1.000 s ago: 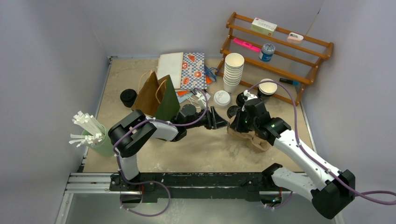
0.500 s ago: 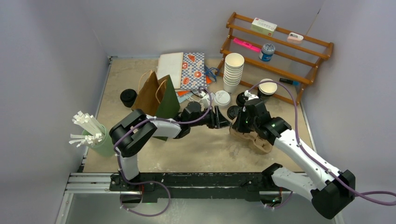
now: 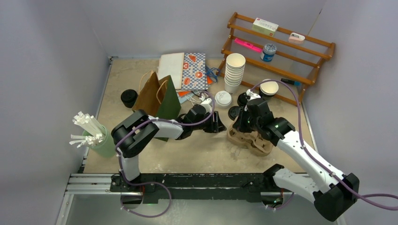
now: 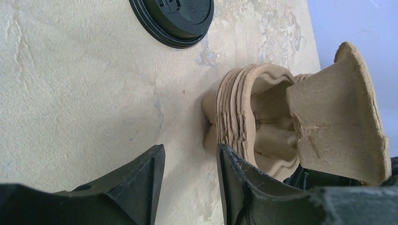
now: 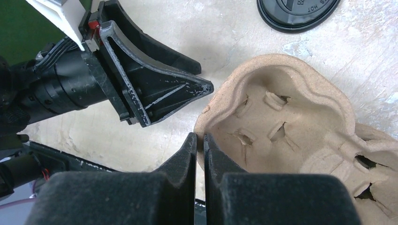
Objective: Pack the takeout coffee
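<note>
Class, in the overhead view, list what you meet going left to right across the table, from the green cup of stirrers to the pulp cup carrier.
green cup of stirrers → black cup → brown paper bag → left gripper → pulp cup carrier

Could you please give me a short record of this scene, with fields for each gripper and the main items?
left gripper: open, tips beside the pulp cup carrier
right gripper: shut on the pulp cup carrier's rim
takeout coffee: upright near the wooden rack, untouched
black lid: flat on the table
</note>
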You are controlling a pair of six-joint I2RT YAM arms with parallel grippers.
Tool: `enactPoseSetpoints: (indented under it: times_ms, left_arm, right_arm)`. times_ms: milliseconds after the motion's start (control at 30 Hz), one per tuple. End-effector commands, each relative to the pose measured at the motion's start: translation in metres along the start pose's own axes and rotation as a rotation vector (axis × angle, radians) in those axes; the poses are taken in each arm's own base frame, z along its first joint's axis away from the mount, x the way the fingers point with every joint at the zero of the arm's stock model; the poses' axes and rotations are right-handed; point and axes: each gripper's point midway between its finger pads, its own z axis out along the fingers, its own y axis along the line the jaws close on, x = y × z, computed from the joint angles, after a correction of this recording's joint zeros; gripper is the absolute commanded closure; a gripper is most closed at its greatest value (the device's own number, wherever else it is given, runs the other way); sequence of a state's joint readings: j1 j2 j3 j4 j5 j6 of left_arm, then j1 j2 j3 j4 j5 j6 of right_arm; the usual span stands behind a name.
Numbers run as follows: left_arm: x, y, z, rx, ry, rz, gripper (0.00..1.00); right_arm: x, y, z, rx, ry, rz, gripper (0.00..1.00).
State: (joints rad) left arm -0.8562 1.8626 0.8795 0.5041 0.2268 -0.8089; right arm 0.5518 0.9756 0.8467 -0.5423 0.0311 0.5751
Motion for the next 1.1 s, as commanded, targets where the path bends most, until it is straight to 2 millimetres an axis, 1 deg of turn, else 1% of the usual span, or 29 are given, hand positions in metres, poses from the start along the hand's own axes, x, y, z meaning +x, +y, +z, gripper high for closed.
enactPoseSetpoints:
  times_ms: [0,67,133,367,433,500,567,600,733,833,867,933,967,1000,1033,1067]
  left_arm:
    - [-0.027,-0.024,-0.012,0.044,-0.088,0.058,0.53]
    - [-0.031,-0.03,-0.018,0.056,-0.104,0.066,0.52]
    - [-0.035,-0.036,-0.023,0.068,-0.115,0.075,0.52]
    - [-0.04,-0.048,-0.031,0.07,-0.129,0.117,0.51]
    - [-0.042,-0.053,-0.034,0.07,-0.134,0.131,0.51]
    - [-0.047,-0.059,-0.04,0.064,-0.15,0.151,0.51]
    - [-0.053,-0.065,-0.052,0.049,-0.17,0.182,0.51]
    - [-0.061,-0.072,-0.063,0.046,-0.195,0.2,0.51]
    - [-0.077,-0.081,-0.1,0.002,-0.249,0.271,0.51]
    - [-0.089,-0.099,-0.133,0.019,-0.277,0.318,0.51]
    - [-0.093,-0.105,-0.145,0.024,-0.288,0.329,0.51]
    - [-0.105,-0.118,-0.173,0.023,-0.328,0.352,0.51]
    - [-0.109,-0.117,-0.189,-0.012,-0.338,0.358,0.51]
    - [-0.119,-0.123,-0.207,-0.032,-0.372,0.365,0.51]
    - [-0.124,-0.122,-0.223,-0.064,-0.398,0.369,0.51]
    - [-0.134,-0.126,-0.242,-0.085,-0.436,0.373,0.51]
  right_arm:
    - [-0.011,0.003,-0.008,0.015,-0.021,-0.003,0.98]
    - [-0.016,0.003,-0.012,0.022,-0.041,-0.002,0.98]
    - [-0.027,0.002,-0.019,0.045,-0.082,-0.001,0.98]
    - [-0.057,-0.006,-0.055,0.135,-0.163,-0.025,0.98]
    - [-0.068,-0.006,-0.065,0.151,-0.198,-0.045,0.97]
    - [-0.076,0.001,-0.071,0.133,-0.205,-0.073,0.98]
    - [-0.081,0.013,-0.075,0.09,-0.19,-0.094,0.98]
    - [-0.082,0.019,-0.075,0.067,-0.179,-0.104,0.98]
    - [-0.081,0.046,-0.069,-0.053,-0.122,-0.141,1.0]
    - [-0.077,0.064,-0.058,-0.114,-0.086,-0.165,1.0]
    - [-0.075,0.074,-0.055,-0.145,-0.07,-0.179,1.0]
    - [-0.072,0.094,-0.048,-0.177,-0.058,-0.213,1.0]
    - [-0.072,0.104,-0.046,-0.187,-0.056,-0.233,1.0]
    - [-0.071,0.115,-0.04,-0.186,-0.048,-0.262,1.0]
    - [-0.07,0.126,-0.041,-0.196,-0.053,-0.286,1.0]
    - [-0.07,0.136,-0.038,-0.205,-0.053,-0.311,1.0]
